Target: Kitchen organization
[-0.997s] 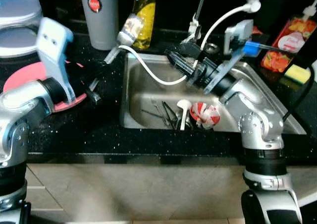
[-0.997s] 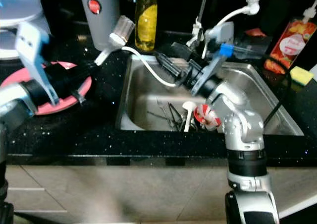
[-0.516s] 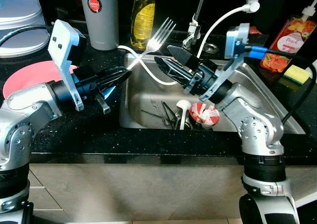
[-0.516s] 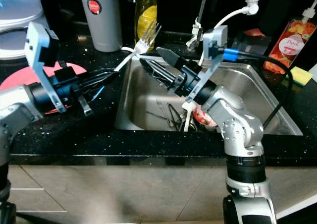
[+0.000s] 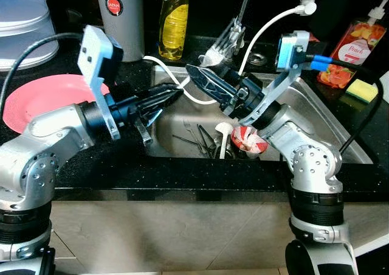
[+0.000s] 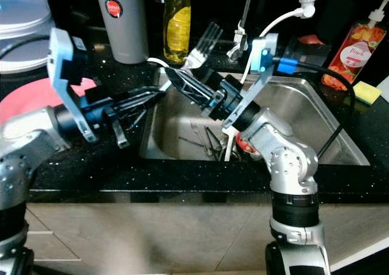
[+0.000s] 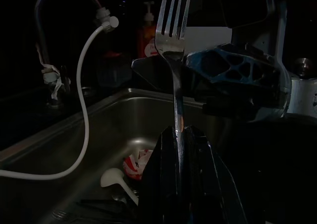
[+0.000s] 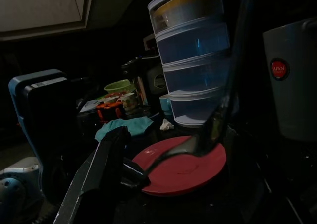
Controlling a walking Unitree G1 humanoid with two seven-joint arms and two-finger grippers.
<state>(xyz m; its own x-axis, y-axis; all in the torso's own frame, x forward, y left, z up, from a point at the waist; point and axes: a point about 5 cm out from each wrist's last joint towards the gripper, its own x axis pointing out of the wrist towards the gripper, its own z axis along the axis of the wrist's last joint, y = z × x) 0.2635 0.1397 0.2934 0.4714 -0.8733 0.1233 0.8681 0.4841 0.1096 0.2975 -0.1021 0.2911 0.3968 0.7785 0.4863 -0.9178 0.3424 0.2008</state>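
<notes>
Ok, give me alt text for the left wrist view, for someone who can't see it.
The left gripper holds a silver fork upright by its handle, tines up, over a dim steel sink. A white hose curves from the tap, with a white spoon in the basin.

Two robot arms meet over a kitchen sink, a fork held between them.

The left gripper [image 6: 159, 94] pinches the handle of a fork [image 6: 196, 52] whose tines point up toward a yellow soap bottle [image 6: 177, 20], while the right gripper [image 6: 182, 80], fingers spread, reaches in from the sink side just beside the fork. Below them the steel sink [image 6: 331, 144] holds loose cutlery [image 6: 205, 140], a white spoon [image 6: 230, 145] and a red-and-white cup [image 6: 243, 143]. A red plate [image 6: 21, 109] and a grey flask [image 6: 121, 19] stand on the black counter [image 6: 121, 165].
</notes>
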